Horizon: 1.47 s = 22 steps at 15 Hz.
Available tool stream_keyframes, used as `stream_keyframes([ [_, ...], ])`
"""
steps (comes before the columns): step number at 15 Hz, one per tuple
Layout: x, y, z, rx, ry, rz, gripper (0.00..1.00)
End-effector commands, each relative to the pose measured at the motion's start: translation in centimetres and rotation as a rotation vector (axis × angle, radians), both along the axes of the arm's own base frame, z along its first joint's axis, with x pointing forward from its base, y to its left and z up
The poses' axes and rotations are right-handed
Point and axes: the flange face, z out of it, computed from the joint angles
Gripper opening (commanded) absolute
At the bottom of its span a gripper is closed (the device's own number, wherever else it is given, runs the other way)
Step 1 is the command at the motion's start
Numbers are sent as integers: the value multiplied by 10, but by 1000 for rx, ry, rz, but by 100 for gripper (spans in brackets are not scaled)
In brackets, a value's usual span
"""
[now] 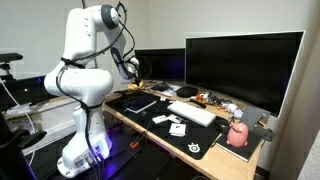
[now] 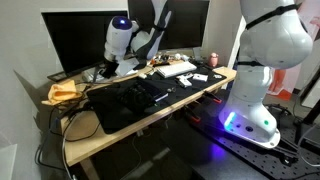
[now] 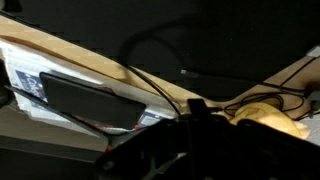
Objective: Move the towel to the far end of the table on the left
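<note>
The towel (image 2: 62,92) is a crumpled yellow cloth lying at the end of the wooden table (image 2: 105,140), beside the monitor. It also shows in the wrist view (image 3: 272,118) at the right, with cables across it, and as an orange patch in an exterior view (image 1: 134,86). My gripper (image 2: 107,75) hangs above the back of the table, apart from the towel. In the wrist view the gripper (image 3: 195,135) is a dark mass at the bottom, and its fingers are too dark to read. Nothing shows between them.
A large monitor (image 1: 243,65) stands along the back. A white keyboard (image 1: 190,112), a black mat (image 2: 130,100), a tablet (image 1: 140,104), a pink object (image 1: 238,134) and small items lie on the table. A white device (image 2: 120,40) stands near the gripper.
</note>
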Motion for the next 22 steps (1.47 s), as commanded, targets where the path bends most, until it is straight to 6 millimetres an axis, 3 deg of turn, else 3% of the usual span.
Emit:
stream_keyframes([
  [1,-30,-26,23,47,10,-21,0],
  [11,-96,-64,28,49,89,42,0],
  [19,-119,-94,48,68,84,88,0],
  [20,-118,-96,50,66,78,93,26],
  [21,-119,-97,52,68,76,96,27],
  [22,-110,-89,42,56,86,67,9],
])
